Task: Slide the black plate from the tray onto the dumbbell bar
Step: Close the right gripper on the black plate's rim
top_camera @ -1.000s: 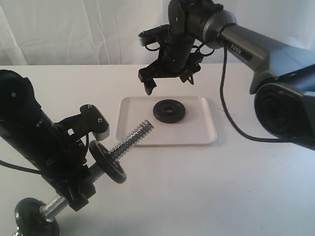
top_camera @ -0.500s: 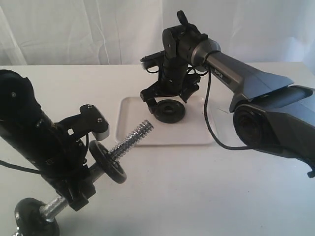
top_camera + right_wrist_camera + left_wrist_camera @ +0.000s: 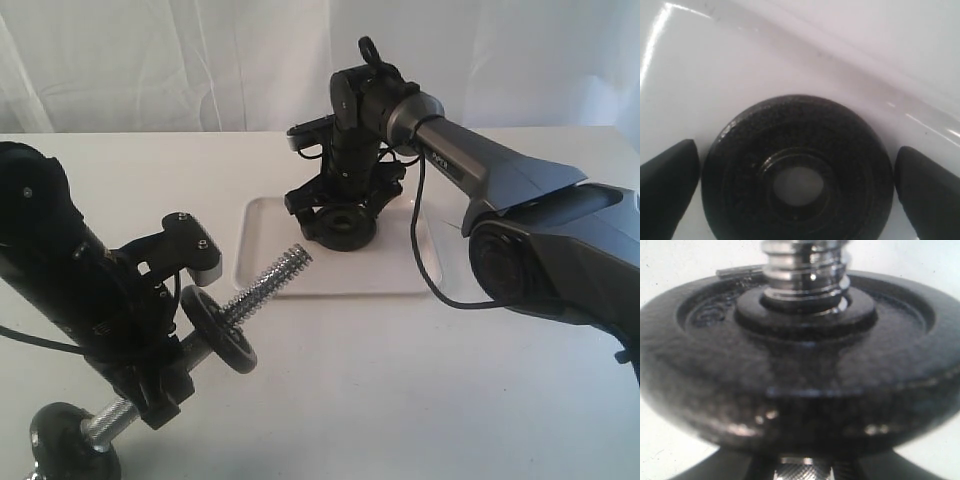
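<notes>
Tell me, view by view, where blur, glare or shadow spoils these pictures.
Exterior view: even soft light, sharp enough. Left wrist view: the mounted disc sits too close, its near edge smeared, with bright glints on the bar. Right wrist view: the black plate is fairly clear, the fingertips are blurred, and glare streaks the tray rim.

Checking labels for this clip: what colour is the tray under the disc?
White, plain and glossy. The tray shows best in the exterior view.
</notes>
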`<state>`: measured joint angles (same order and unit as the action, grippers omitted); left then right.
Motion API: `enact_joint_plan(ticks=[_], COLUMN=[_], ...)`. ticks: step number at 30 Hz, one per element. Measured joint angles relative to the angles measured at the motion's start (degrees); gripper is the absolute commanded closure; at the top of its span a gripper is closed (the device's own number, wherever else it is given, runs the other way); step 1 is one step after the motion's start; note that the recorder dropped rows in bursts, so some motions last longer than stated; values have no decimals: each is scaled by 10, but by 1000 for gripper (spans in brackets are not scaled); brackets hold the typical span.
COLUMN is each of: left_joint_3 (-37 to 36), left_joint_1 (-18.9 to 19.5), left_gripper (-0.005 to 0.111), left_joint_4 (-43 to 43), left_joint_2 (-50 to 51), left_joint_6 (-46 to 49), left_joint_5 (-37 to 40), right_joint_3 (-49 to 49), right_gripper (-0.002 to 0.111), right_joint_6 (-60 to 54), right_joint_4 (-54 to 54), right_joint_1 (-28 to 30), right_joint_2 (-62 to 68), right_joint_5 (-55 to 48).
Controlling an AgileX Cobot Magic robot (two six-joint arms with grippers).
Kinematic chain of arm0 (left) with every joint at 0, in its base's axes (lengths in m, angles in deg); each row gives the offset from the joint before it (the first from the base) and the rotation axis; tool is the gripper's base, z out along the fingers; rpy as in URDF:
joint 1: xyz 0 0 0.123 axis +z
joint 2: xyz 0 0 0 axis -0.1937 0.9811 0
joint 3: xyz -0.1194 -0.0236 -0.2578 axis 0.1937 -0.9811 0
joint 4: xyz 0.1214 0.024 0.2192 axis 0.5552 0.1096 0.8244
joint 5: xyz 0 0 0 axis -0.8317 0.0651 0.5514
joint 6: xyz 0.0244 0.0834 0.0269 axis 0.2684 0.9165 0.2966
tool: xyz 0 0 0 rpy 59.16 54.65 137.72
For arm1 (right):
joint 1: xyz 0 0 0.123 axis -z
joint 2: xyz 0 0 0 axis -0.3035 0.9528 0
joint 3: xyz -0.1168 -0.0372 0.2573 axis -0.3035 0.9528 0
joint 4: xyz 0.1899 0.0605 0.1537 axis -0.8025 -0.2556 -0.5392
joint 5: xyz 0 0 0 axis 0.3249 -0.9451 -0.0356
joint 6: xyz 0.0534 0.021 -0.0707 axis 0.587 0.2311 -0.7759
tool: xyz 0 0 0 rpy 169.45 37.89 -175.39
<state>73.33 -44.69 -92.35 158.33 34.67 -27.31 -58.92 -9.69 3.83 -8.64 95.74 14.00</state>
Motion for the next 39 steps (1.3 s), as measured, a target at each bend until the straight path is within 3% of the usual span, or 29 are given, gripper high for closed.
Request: enact_joint_plan(ticks=[7,17,29,35,39], left_joint_3=[0,0,0,0,0], left_joint_1=[0,0,0,0,0], left_gripper=[107,107,107,107,107], left_joint_4=[0,-1,-1,-1,-1], left_joint_2=[0,0,0,0,0], left_joint_6=[0,0,0,0,0], left_joint_5=[0,8,9,9,9], right_joint_3=[-1,-1,-1,-1,-1], right_gripper=[37,19,18,6,4], right_joint_6=[1,7,9,4,3], right_joint_4=[-14,-14,-14,-14,-14], right_joint_1=[2,4,4,4,4], right_joint_2=[1,1,1,0,-1], right_joint_5=[2,5,5,5,7])
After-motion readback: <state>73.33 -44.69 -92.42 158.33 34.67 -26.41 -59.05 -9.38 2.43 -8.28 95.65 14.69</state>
